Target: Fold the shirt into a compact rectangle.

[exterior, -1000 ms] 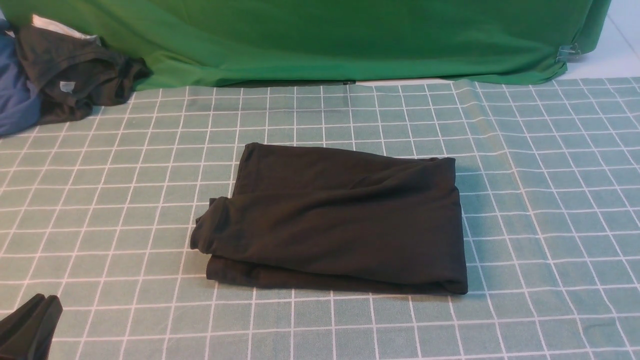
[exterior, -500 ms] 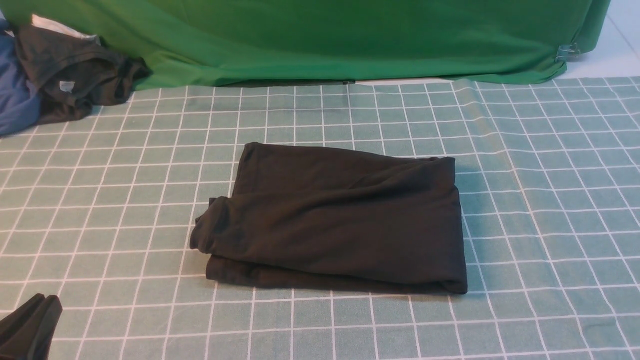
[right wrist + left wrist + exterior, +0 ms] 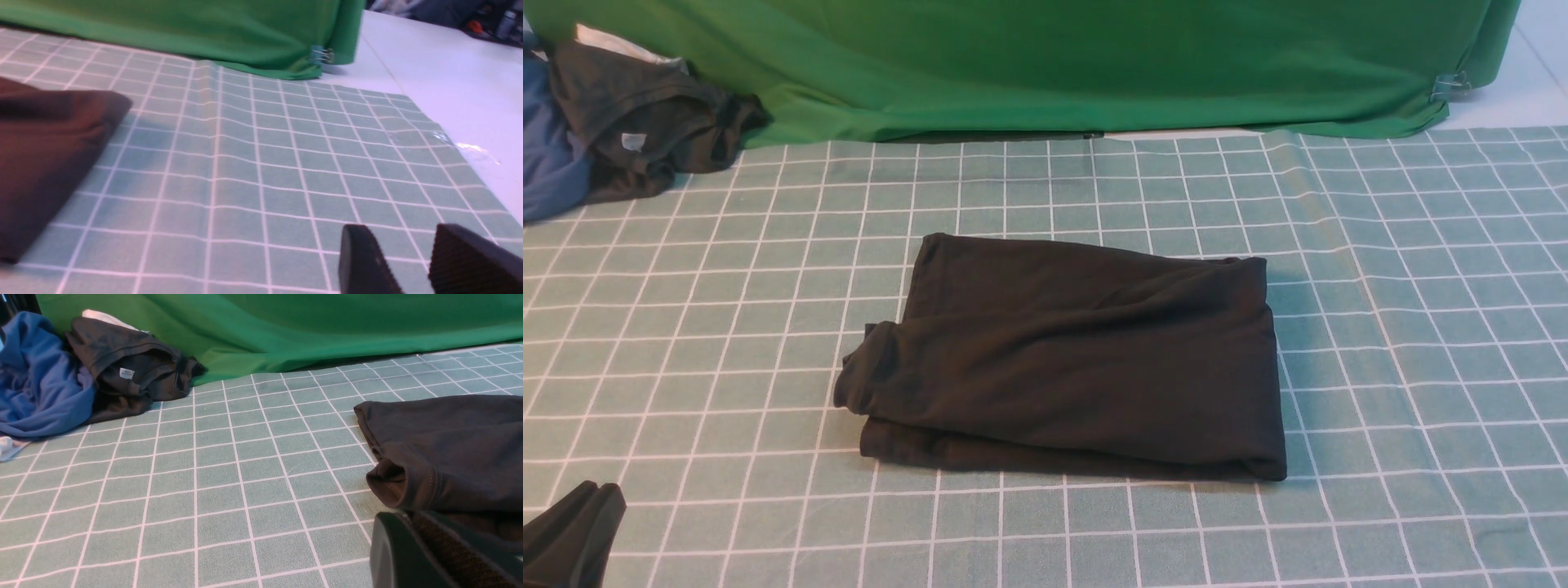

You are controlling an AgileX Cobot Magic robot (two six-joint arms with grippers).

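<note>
The black shirt [image 3: 1070, 359] lies folded into a rough rectangle in the middle of the checked cloth, its print and neck label hidden. A rolled edge bulges at its left side [image 3: 392, 484]. My left gripper [image 3: 588, 490] sits low at the near left corner, apart from the shirt, fingers together and holding nothing; in the left wrist view its fingers [image 3: 412, 539] point toward the shirt's near left corner. My right gripper [image 3: 404, 239] is outside the front view; the right wrist view shows it open over bare cloth, to the right of the shirt [image 3: 45, 155].
A dark grey garment with a pale tag [image 3: 645, 122] and a blue garment [image 3: 547, 163] are heaped at the far left. A green backdrop [image 3: 1054, 65] hangs along the back, held by a clip [image 3: 322, 55]. The checked cloth ends on a white tabletop [image 3: 449, 81] at the right.
</note>
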